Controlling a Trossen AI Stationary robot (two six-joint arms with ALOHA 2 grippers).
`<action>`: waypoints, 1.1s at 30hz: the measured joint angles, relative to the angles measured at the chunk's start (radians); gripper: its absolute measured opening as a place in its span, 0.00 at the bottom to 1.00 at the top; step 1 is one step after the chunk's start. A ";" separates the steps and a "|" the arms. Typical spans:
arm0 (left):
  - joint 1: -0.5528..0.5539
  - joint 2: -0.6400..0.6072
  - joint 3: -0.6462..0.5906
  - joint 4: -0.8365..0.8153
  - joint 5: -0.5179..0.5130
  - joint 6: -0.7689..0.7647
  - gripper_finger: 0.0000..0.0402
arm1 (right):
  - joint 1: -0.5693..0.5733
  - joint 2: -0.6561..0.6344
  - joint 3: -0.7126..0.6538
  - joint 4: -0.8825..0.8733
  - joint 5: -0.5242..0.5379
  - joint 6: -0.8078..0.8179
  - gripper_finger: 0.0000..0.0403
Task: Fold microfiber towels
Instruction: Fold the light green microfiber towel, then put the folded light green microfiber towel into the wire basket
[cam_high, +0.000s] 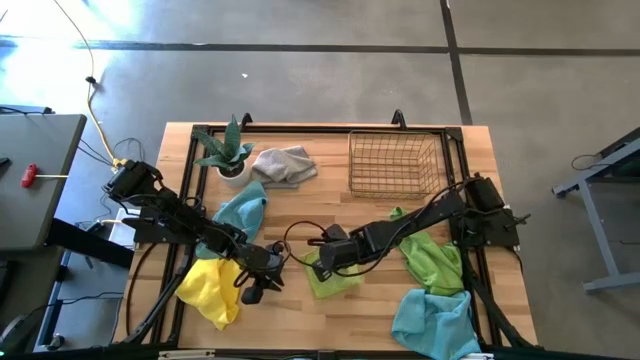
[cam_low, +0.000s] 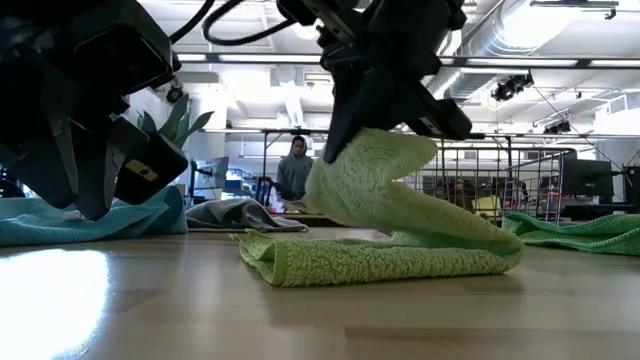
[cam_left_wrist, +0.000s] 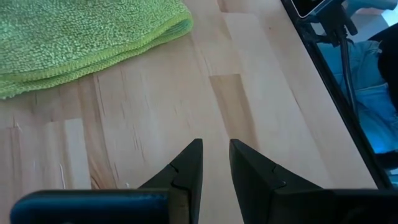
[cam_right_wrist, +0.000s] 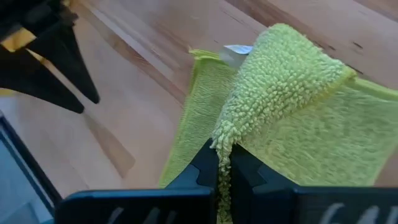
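High view shows a wooden table (cam_high: 300, 215) with cloths all over it. Far on the table sits a wire basket (cam_high: 393, 163), and left of it lie a grey towel (cam_high: 283, 165) and a small plant (cam_high: 229, 152). A blue towel (cam_high: 435, 322) lies at the near right corner, with a green towel (cam_high: 432, 258) just behind it. Another blue towel (cam_high: 241, 209) and a yellow towel (cam_high: 211, 290) lie on the left. Near the middle, the right gripper (cam_high: 322, 258) pinches one edge of a lime green towel (cam_low: 400, 225) and holds it up while the rest lies flat. The left gripper (cam_high: 268, 284) hangs just left of it, jaws a little apart, holding nothing
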 joint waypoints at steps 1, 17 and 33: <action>0.000 0.000 0.000 0.000 -0.002 0.000 0.18 | 0.000 0.002 0.000 -0.007 0.002 -0.004 0.00; 0.000 0.000 0.000 -0.004 -0.014 0.008 0.18 | 0.003 0.003 -0.009 0.024 -0.062 -0.084 0.19; -0.001 0.001 0.000 0.010 -0.131 -0.012 0.18 | -0.017 -0.039 -0.009 -0.001 -0.186 -0.351 0.43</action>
